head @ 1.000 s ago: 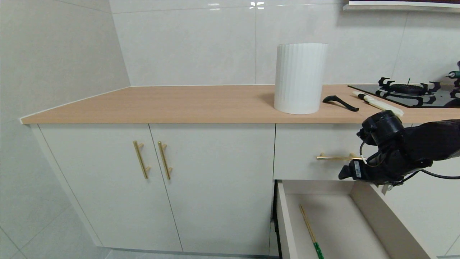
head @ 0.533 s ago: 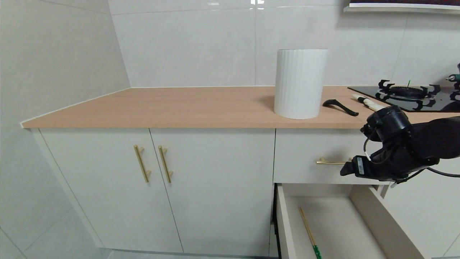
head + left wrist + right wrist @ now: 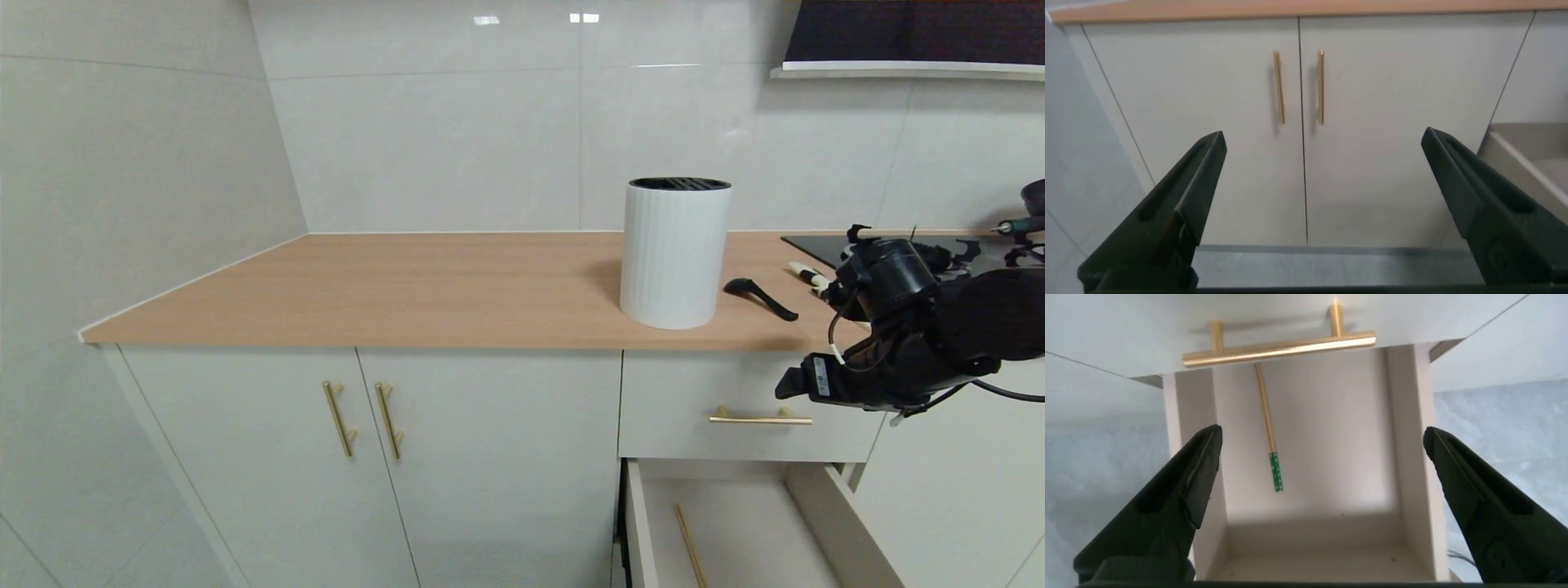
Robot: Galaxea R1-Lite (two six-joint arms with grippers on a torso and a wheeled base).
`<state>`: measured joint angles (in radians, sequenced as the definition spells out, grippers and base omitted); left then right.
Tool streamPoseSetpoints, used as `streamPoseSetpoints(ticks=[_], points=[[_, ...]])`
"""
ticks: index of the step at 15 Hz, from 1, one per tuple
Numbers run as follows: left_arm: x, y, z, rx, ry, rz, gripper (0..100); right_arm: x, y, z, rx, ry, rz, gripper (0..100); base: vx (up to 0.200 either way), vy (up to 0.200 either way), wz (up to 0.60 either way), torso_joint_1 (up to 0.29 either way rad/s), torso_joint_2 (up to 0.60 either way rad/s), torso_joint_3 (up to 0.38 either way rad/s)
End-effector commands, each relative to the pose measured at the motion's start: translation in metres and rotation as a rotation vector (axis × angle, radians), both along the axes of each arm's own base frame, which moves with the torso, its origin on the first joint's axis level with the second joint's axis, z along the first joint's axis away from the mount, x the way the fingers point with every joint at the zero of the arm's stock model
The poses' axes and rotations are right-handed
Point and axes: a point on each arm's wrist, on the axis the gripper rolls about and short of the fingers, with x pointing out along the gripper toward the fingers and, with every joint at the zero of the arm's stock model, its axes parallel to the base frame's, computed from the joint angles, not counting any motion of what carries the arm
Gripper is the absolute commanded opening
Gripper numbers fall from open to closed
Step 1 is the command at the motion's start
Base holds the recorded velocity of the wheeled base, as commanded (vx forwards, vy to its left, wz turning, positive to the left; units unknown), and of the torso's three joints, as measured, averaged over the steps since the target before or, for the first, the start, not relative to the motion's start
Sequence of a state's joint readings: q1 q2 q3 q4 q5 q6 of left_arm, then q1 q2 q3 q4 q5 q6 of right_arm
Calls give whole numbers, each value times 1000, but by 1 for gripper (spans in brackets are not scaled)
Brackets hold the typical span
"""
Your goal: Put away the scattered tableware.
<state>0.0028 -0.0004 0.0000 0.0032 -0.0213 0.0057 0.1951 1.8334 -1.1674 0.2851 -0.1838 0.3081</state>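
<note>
A wooden chopstick with a green end [image 3: 1267, 425] lies in the open lower drawer [image 3: 1404, 457], also seen as the chopstick [image 3: 690, 549] in the drawer [image 3: 804, 510]. My right gripper [image 3: 1320, 441] hangs open and empty above that drawer; the head view shows the right gripper [image 3: 798, 384] just in front of the upper drawer front. On the wooden counter [image 3: 424, 286] lie a black-handled utensil [image 3: 759, 297] and a white-handled one [image 3: 807, 275], beside a white ribbed holder [image 3: 676, 253]. My left gripper [image 3: 1323, 143] is open and empty, low, facing the cabinet doors.
The upper drawer is closed, with a gold bar handle [image 3: 759, 420]. Two cabinet doors with gold handles [image 3: 363, 418] stand to the left. A black hob [image 3: 816, 244] sits at the counter's right end. Tiled walls close the back and left.
The camera has risen, so the whole picture slid down. Against the cabinet my right gripper has moved up, from the lower drawer's rim to above the upper drawer's handle.
</note>
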Motion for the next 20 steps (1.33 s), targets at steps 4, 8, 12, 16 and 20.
streamPoseSetpoints(ticks=[4, 8, 12, 16, 20], points=[[0, 0, 0, 0, 0, 0, 100, 1, 1, -2, -1, 8, 3, 100, 0, 0, 0, 194, -472, -279], [0, 0, 0, 0, 0, 0, 100, 2, -2, -2, -12, 0, 18, 100, 0, 0, 0, 102, -234, -132], [0, 0, 0, 0, 0, 0, 100, 28, -18, 6, -55, -111, 72, 100, 0, 0, 0, 7, -13, -8], [0, 0, 0, 0, 0, 0, 100, 71, -44, 16, 27, -213, 166, 100, 0, 0, 0, 0, 0, 0], [0, 0, 0, 0, 0, 0, 100, 106, -55, 1, 62, -234, 270, 100, 0, 0, 0, 0, 0, 0]])
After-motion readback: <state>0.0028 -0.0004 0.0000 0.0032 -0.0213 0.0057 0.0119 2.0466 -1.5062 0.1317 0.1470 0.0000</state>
